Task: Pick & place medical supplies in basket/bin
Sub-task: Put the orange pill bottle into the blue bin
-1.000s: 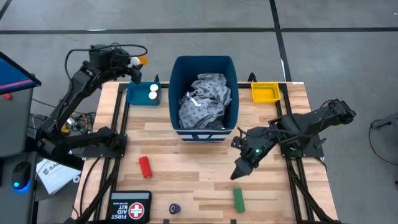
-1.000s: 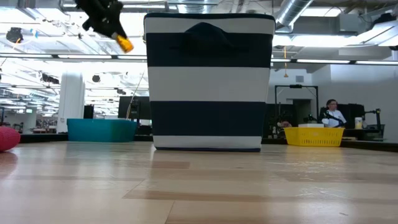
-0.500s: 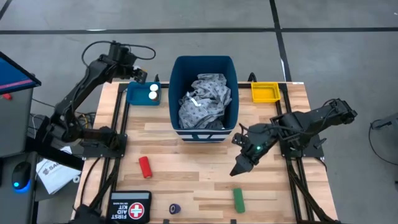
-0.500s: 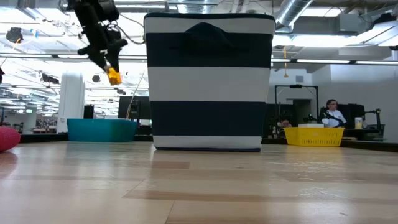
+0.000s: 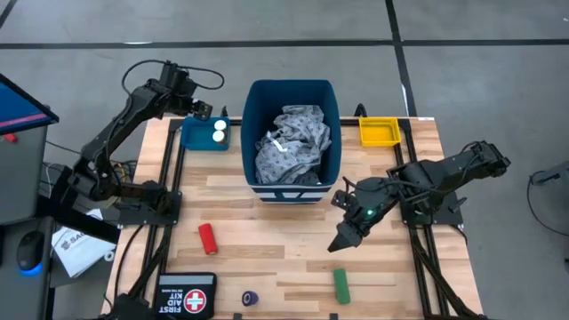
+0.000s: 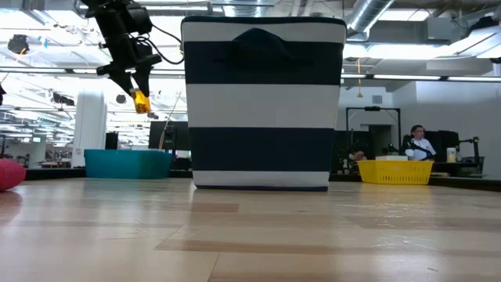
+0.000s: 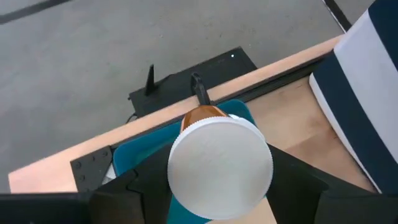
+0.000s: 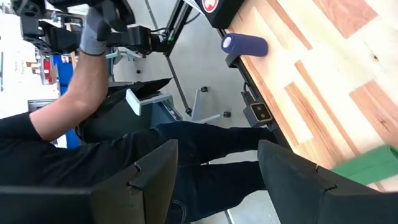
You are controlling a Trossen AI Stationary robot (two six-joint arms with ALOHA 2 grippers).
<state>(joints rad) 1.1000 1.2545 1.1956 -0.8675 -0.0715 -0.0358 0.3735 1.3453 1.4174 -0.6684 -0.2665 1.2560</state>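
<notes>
My left gripper [image 5: 201,110] is shut on an orange bottle [image 6: 141,101] with a white cap [image 7: 221,167], above the teal tray [image 5: 197,135]. That tray holds two small white-capped bottles [image 5: 219,132]. The grey patterned gown [image 5: 293,142] lies bunched inside the tall dark blue bin [image 5: 252,107]. My right gripper [image 5: 341,242] hovers open over the table, above the green cylinder [image 5: 340,284]. The red cylinder [image 5: 206,237] and the dark blue roll [image 5: 251,299] lie on their sides on the wood. The yellow tray [image 5: 379,132] sits at the far right. My left gripper pinches the orange bottle between its two fingers [image 7: 297,186] at the cap end; the white cap faces back toward the wrist camera. The fingers come from above, slanting down. The bottle hangs clear below them, its orange bottom [image 6: 142,104] pointing down over the teal tray.
The black FIRST AID KIT pouch [image 5: 187,295] lies at the near left edge. A person with a gloved hand [image 8: 93,37] stands beyond the table's near edge, and another sits far behind the table [image 6: 419,144]. Bare wood lies between the bin and the near edge.
My left gripper has moved from beyond the far left corner toward the teal tray and down, tipping its fingers downward. The orange bottle has swung from slanting sideways to hanging nearly upright, and sits lower.
</notes>
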